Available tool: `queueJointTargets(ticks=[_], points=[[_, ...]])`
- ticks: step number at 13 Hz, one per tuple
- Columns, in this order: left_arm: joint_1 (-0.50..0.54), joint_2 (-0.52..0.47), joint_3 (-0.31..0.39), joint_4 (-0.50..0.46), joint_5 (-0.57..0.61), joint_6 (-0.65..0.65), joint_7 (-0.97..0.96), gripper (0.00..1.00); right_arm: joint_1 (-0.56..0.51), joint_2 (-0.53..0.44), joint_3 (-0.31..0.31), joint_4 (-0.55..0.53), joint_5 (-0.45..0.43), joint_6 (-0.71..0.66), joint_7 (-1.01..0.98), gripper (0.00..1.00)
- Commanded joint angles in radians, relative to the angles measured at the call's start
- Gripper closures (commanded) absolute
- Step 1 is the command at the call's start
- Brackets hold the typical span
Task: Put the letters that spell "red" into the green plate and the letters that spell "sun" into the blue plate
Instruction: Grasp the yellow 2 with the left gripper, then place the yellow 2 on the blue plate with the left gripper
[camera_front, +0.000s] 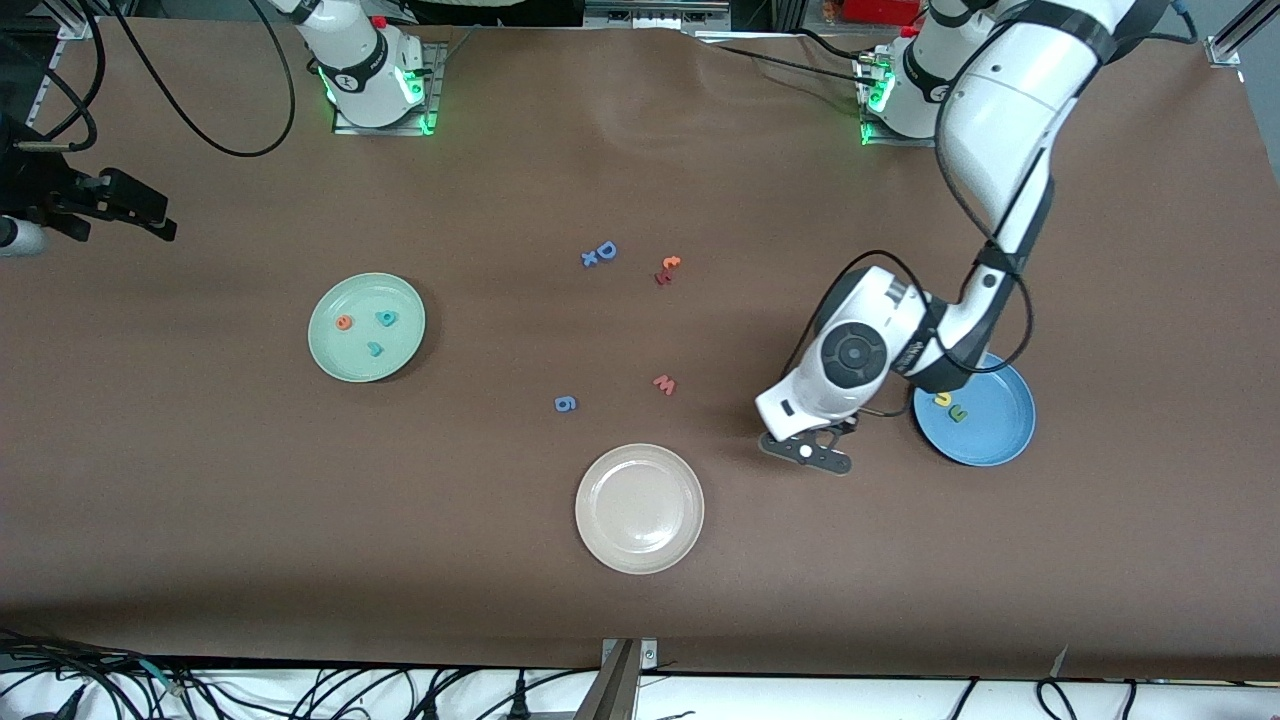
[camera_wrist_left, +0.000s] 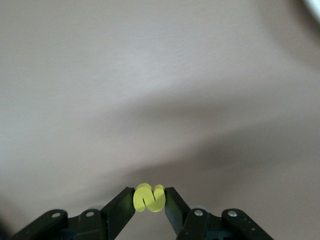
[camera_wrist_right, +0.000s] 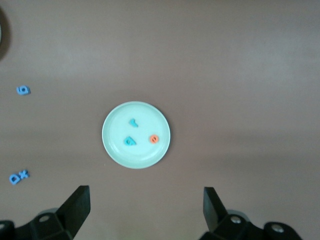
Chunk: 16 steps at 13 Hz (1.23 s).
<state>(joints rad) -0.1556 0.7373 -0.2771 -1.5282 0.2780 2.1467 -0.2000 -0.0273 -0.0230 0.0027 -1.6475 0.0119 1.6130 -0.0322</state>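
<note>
Beside the blue plate (camera_front: 985, 425), toward the beige plate: left gripper (camera_wrist_left: 149, 200) clamped on yellow "n" (camera_wrist_left: 149, 197); right gripper (camera_wrist_right: 146, 202) spread, idle.

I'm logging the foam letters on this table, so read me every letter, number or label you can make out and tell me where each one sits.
"D" and "x": blue letters on the table, between the bases and the beige plate.
"6": blue piece on the table.
"w": pink-red letter on the table.
"n": yellow letter between the left gripper fingers.
Letters in the green plate and blue plate, red pieces, arm markings: too small.
</note>
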Motion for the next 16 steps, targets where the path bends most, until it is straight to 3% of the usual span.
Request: queueJointTargets(ticks=[1, 7, 16], points=[[0.065, -0.059, -0.011, -0.029, 0.024, -0.074, 0.152, 0.89, -0.008, 0.005, 0.01, 0.002, -0.007, 0.054, 0.014, 0.0], [0.266, -0.085, -0.013, -0.056, 0.024, -0.082, 0.519, 0.89, -0.008, 0.003, 0.008, 0.008, -0.006, 0.015, 0.083, 0.0], [0.392, -0.056, -0.011, -0.109, 0.026, -0.08, 0.614, 0.88, -0.008, 0.008, 0.008, 0.008, -0.001, 0.015, 0.089, 0.0]])
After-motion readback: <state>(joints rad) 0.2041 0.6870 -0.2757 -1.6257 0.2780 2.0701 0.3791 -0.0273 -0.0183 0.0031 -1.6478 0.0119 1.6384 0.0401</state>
